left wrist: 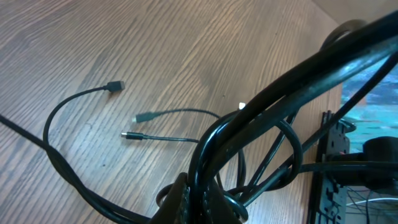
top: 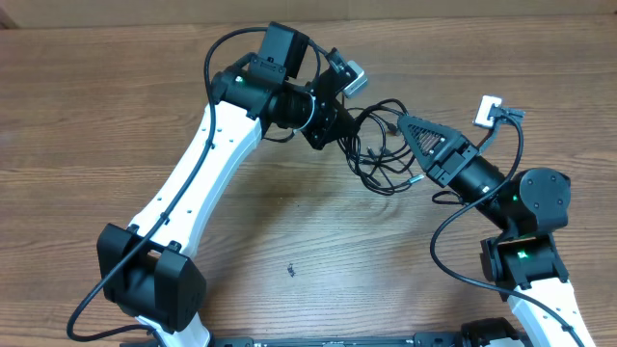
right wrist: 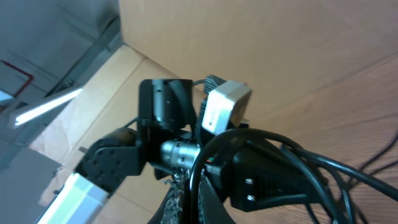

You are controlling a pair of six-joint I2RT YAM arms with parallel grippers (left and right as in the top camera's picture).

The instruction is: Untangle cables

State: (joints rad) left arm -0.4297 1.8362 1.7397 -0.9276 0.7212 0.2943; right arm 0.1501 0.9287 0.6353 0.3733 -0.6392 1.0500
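Legible text, labels, brands, numbers, signs: 0 items in all 3 views.
- cables (left wrist: 273,93): no readable marking.
- white arm housing (top: 207,164): none.
- grey camera box (right wrist: 224,102): none.
- wooden table (top: 289,222): grain only.

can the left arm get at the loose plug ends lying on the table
Probably not yet: the table around the plug ends is bare, but the left fingers look shut on the cables, so they'd need to let go first.

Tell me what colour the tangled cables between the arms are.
Black cables, some plug ends silver-tipped; this shows best in the left wrist view.
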